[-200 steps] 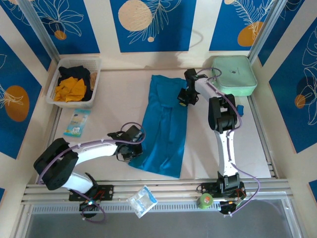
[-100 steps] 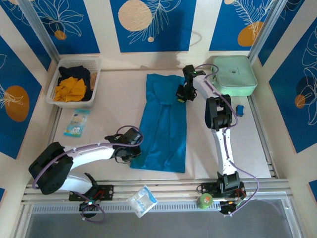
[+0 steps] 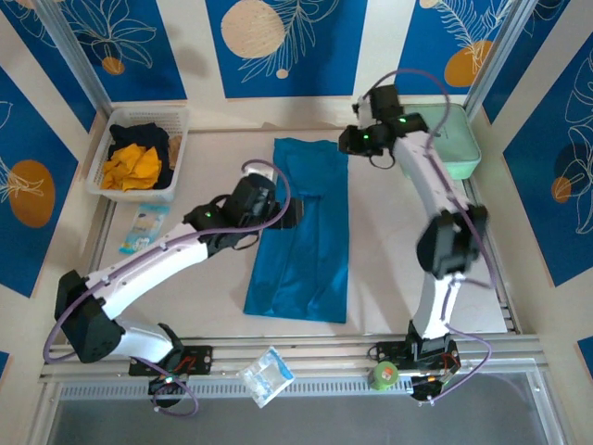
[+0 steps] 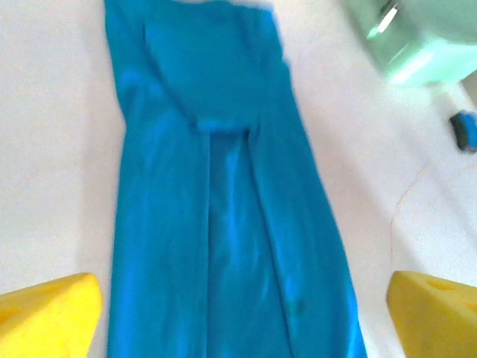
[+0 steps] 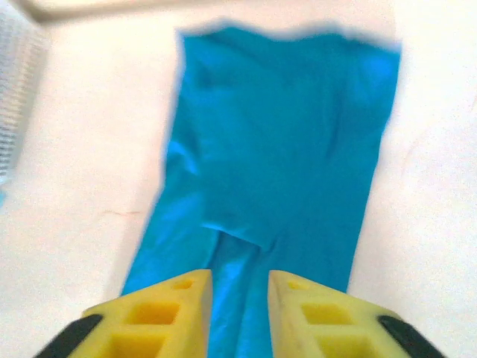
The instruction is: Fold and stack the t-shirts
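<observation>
The teal-blue cloth t-shirt [image 3: 306,232] lies flat mid-tabletop [image 3: 213,158], folded lengthwise into a long strip that runs from the far side toward the arm bases. The left gripper [image 3: 283,213] hovers at the strip's left edge about halfway along. Its yellow fingers [image 4: 52,309] are spread wide with nothing between them, and the shirt is below. The right gripper [image 3: 350,141] is up by the far right corner. Its yellow fingers [image 5: 175,313] are only narrowly apart and clamp nothing.

The right arm crosses in front of the mint-green hard square case [image 3: 449,148], which sits near that corner, apart from the cloth. Far left is a white mesh basket [image 3: 148,111] holding orange-yellow cloth [image 3: 130,167] and black cloth [image 3: 139,137]. A small printed packet [image 3: 145,229] lies just in front of it. A clear plastic packet [image 3: 266,375] rests on the near rail.
</observation>
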`<state>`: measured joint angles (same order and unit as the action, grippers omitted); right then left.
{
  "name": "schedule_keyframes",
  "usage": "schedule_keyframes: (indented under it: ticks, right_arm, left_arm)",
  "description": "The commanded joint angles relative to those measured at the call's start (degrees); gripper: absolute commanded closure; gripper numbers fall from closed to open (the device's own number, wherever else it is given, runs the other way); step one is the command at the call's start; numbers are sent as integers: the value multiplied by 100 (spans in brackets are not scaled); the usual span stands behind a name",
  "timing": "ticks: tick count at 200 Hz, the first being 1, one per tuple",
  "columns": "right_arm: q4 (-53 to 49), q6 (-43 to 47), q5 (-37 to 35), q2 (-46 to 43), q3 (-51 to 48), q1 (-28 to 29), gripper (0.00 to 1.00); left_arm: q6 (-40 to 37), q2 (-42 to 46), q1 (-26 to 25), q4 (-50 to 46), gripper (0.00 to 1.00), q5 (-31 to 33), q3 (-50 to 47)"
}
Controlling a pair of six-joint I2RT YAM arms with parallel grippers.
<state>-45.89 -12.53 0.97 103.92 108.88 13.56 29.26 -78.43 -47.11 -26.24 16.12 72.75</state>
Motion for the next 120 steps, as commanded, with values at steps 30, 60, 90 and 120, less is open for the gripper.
schedule_keyframes:
  ticks: [30,60,90,120]
  right_arm:
    - [865,2550,892,-2787,-2153,268,52]
    - [893,5097,823,-4249,-3811,840,40]
    - [-46,6930,909,-5207,-4746,1180,37]
    - [-1152,7329,495,-5169,-4967,1813,37]
  left_arm:
    - [-4557,510,98,710,1,80,562]
    - [-6986,1217,104,1799,1,-842,-461]
    - [-9065,2015,98,2104,2,-1576,-1576]
    - [-9570,1853,83,-699,9,-1638,-984]
